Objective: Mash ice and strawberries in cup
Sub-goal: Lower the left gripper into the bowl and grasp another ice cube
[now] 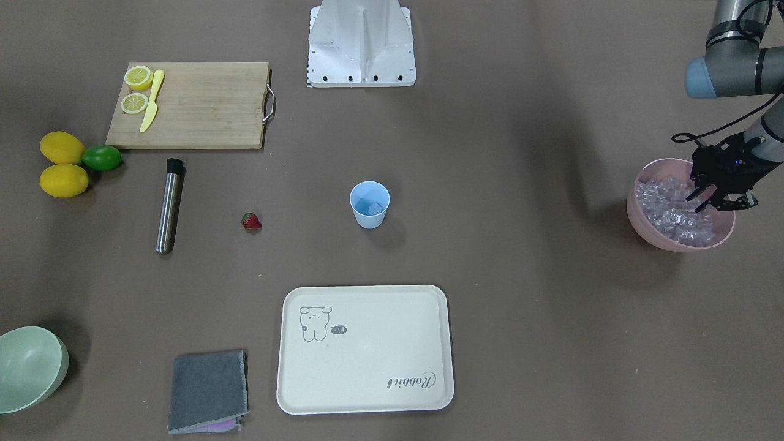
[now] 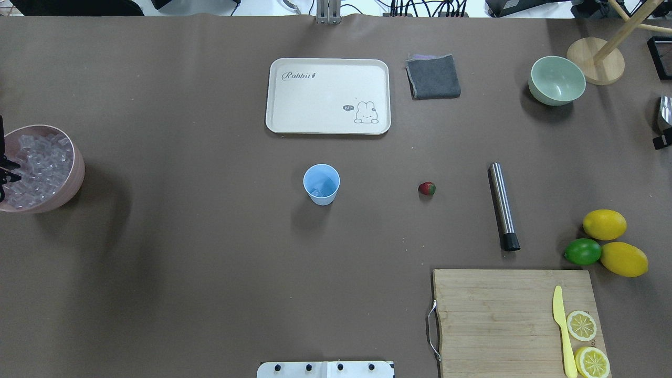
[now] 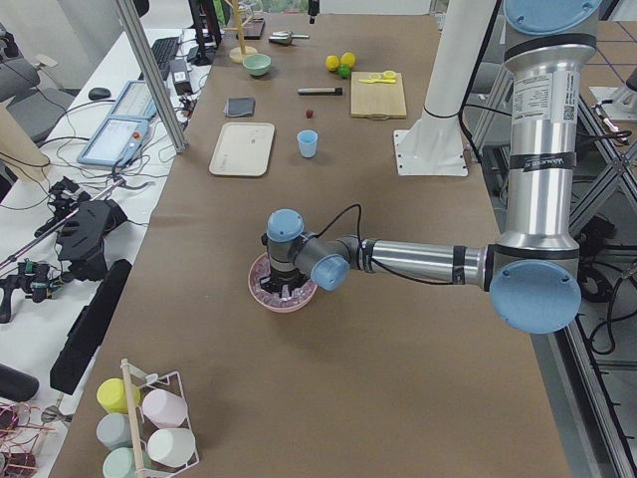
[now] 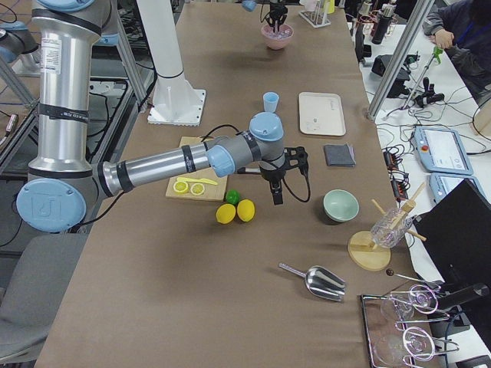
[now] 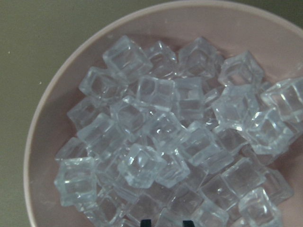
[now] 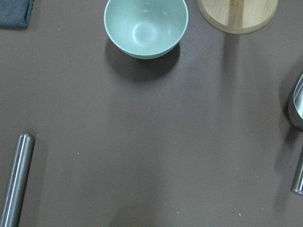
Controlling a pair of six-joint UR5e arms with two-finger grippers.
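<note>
The robot's left gripper [image 1: 718, 199] hangs over a pink bowl [image 1: 649, 231] heaped with ice [image 1: 667, 209], its fingers closed on an ice cube, their tips down among the cubes. Seen from the operators' side, the bowl sits at 3 o'clock from the light-blue cup [image 1: 370, 222], well apart from it. The cup stands upright at mid-table with what looks like clear ice at its bottom. The strawberry [image 1: 251, 221] lies on the table at the cup's 9 o'clock, and a steel rod [image 1: 169, 208] lies farther out the same way. The right gripper [image 4: 276, 198] hangs above the table near two lemons [image 4: 235, 211]. Its fingers are wide open.
</note>
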